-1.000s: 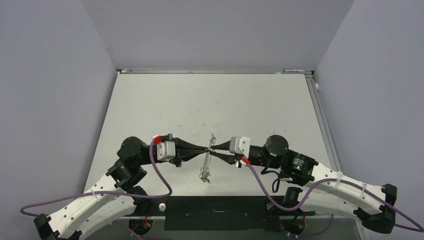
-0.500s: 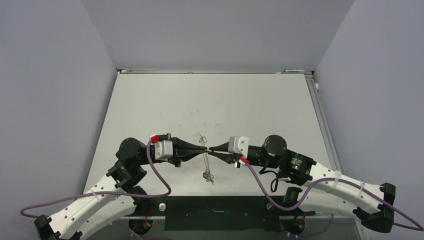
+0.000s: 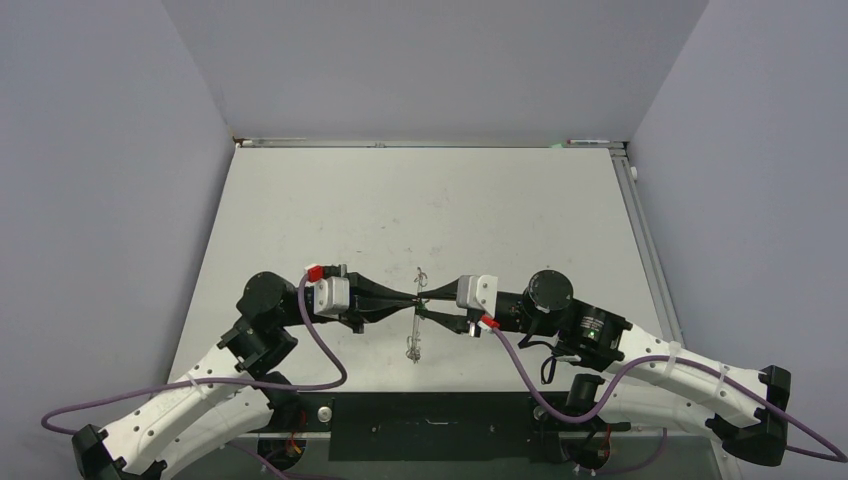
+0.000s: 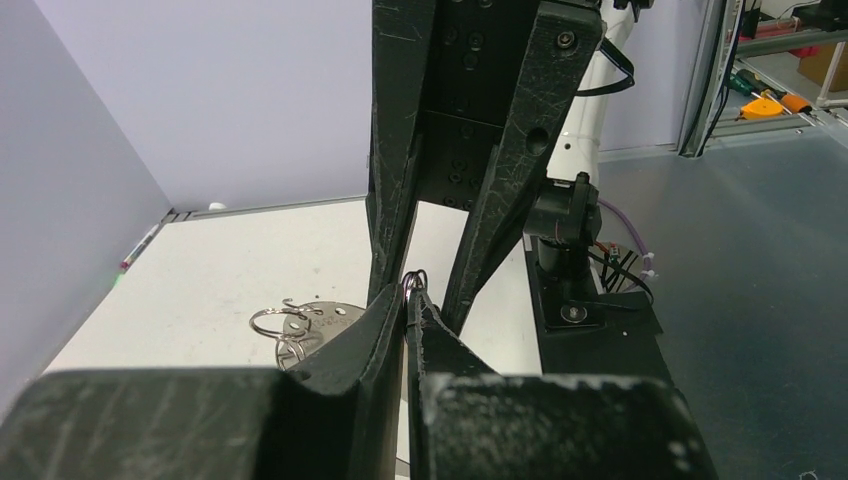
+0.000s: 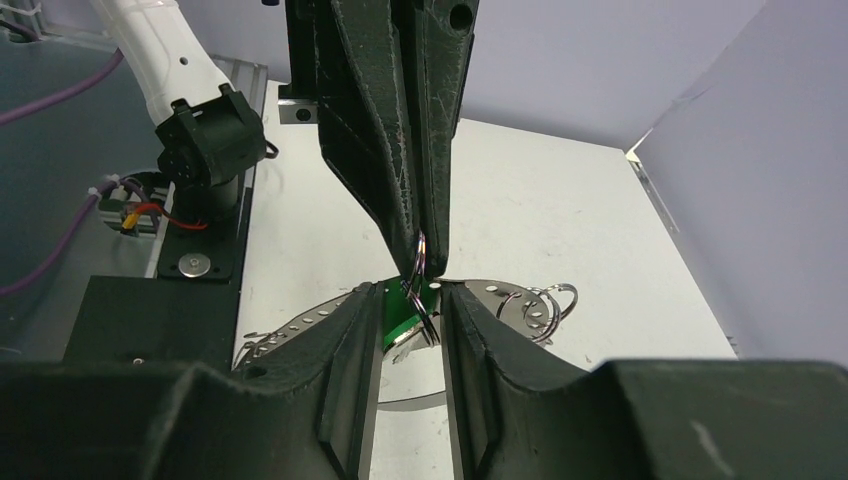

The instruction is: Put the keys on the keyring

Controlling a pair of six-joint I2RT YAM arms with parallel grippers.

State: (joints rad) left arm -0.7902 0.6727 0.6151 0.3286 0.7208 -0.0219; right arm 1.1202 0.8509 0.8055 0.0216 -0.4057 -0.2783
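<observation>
My left gripper [image 3: 408, 298] is shut on a small split ring [image 4: 414, 282], held above the table. In the right wrist view that ring [image 5: 420, 258] hangs from the left fingers [image 5: 400, 150], with the green-headed key [image 5: 402, 305] just below it. My right gripper [image 3: 426, 304] is open, tip to tip with the left; its jaws stand either side of the green key [image 5: 412, 292]. The keyring [image 3: 413, 335] shows edge-on as a thin silver strip; in the wrist views it is a curved band with small holes [image 5: 300, 325] [image 4: 335, 312]. No dark-headed keys show.
Spare split rings hang on the band [image 5: 548, 298] [image 4: 272, 320]. A black base plate [image 3: 430, 425] lies at the table's near edge between the arm bases. Purple cables [image 3: 320, 350] loop beside both arms. Grey walls enclose the white table [image 3: 420, 200].
The keyring's upper end swung left half a second ago and is back to the right now. Both grippers stay tip to tip at the same spot.
</observation>
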